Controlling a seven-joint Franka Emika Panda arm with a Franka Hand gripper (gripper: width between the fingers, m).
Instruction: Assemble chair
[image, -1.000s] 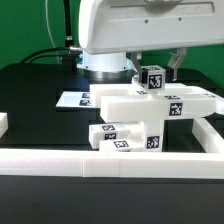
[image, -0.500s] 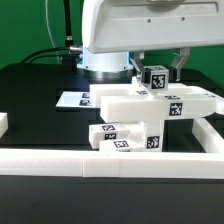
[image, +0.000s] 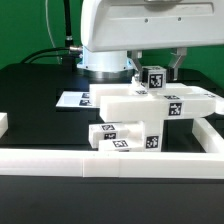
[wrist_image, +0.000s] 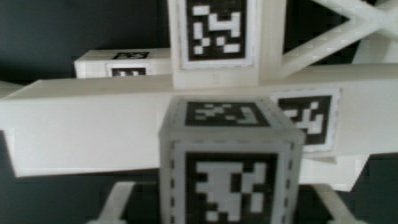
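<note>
1 sq. leg (image: 152, 78) upright by 1 wide panel (image: 120, 100).

Open black tabletop (image: 35, 110) on the exterior view's left gives free passage, bounded in front by the long plain white border rail (image: 60, 166). Centre and exterior view's right are blocked by the stacked white blocky tagged chair panels (image: 125, 104), with smaller tagged white blocks (image: 122, 138) between them and the rail. The bulky white arm housing (image: 125, 30) hangs close above; the small tagged white block (image: 152, 78) fills the gap.
</note>
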